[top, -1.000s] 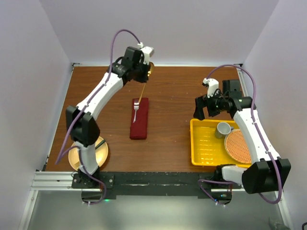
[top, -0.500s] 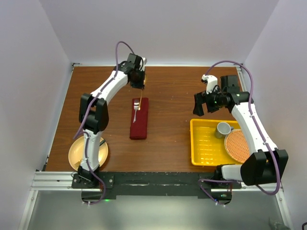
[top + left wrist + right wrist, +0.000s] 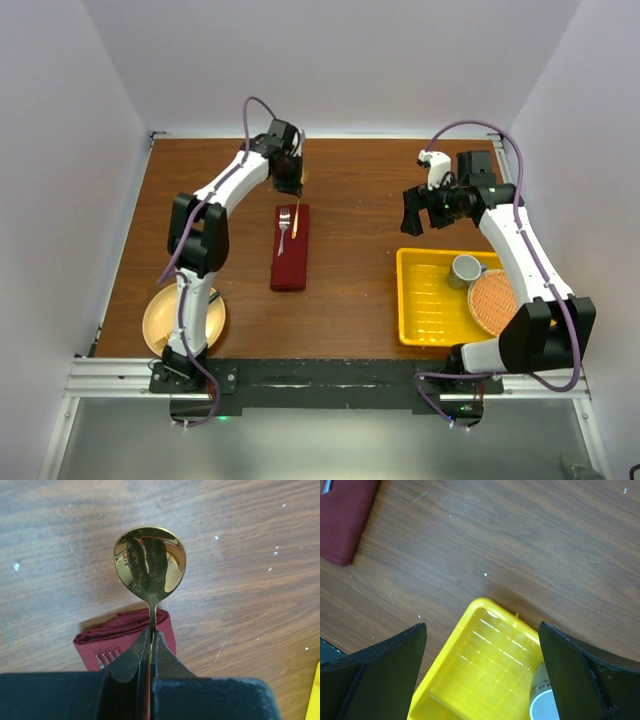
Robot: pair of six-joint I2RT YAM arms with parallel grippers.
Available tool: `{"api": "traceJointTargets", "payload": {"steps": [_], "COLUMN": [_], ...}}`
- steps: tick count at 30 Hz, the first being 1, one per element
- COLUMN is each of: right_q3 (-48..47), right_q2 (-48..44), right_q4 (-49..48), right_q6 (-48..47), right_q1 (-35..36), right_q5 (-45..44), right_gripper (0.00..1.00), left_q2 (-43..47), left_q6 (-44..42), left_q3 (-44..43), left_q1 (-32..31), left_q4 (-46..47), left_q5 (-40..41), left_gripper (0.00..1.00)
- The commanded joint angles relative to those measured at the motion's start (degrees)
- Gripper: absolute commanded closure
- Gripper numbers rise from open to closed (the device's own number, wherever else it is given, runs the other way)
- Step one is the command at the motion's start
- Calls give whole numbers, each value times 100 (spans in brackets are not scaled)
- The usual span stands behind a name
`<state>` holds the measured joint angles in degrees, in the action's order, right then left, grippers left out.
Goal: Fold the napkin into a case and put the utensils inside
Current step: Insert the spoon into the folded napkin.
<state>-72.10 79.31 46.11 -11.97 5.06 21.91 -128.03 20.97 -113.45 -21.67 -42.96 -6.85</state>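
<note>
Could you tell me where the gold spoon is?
Overhead view, left of centre: the spoon hangs in the left tool by the far end of the napkin, near the fork.

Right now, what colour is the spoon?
The spoon is shiny gold; the left wrist view shows it best.

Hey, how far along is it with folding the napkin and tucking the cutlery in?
Done: the napkin is folded into a narrow strip, and the fork lies along it. In hand: the left pincer is shut on the gold spoon, over the strip's far end. Left: slip the spoon in and release. The right pincer hangs open by the yellow tray.
</note>
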Motion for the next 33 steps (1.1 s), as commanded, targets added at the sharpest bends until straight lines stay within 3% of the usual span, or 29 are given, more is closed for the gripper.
{"api": "traceJointTargets", "payload": {"steps": [1,18,33], "right_q3": [-235,-68,20], "right_q2": [14,-232,-434], "right_q4": [-146,-111,-75], "right_q6": [28,1,28], "right_q1": [-23,-23,-23], "right_q5": [-56,-38,-3], "right_gripper": [2,2,2], "left_q2": [172,990,1596], "left_q6": [232,557,671], "left_q3": [314,1677,2696], "left_q1": [-12,-197,-329], "left_q4": [156,543,692], "left_q5": [-27,342,193], "left_gripper": [100,100,100]}}
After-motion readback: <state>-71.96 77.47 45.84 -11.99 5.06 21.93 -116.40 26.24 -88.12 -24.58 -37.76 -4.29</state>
